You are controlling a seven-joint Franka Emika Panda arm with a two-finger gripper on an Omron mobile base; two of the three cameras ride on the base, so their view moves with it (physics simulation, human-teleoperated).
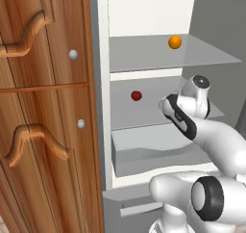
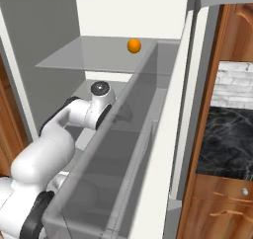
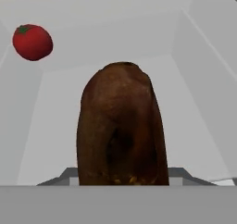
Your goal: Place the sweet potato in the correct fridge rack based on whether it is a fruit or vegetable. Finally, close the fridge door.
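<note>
The sweet potato (image 3: 121, 130), dark brown and oblong, stands up from the bottom of the hand view and hides my fingertips; the gripper is shut on it. My hand (image 1: 194, 93) reaches into the open fridge just above the middle fridge rack (image 1: 139, 114), to the right of a round red tomato (image 1: 136, 96) (image 3: 32, 42) lying on that rack. The upper fridge rack (image 1: 144, 54) carries an orange ball (image 1: 175, 42) (image 2: 134, 46). The fridge door (image 2: 180, 134) stands open at the right, with its clear bin (image 2: 123, 154) close beside my arm.
A deep grey drawer tub (image 1: 153, 152) sits under the middle rack, and the freezer drawer front (image 1: 129, 203) lies below it. Carved wooden cabinet doors (image 1: 43, 107) flank the fridge on the left. A dark marble counter (image 2: 230, 139) shows past the door.
</note>
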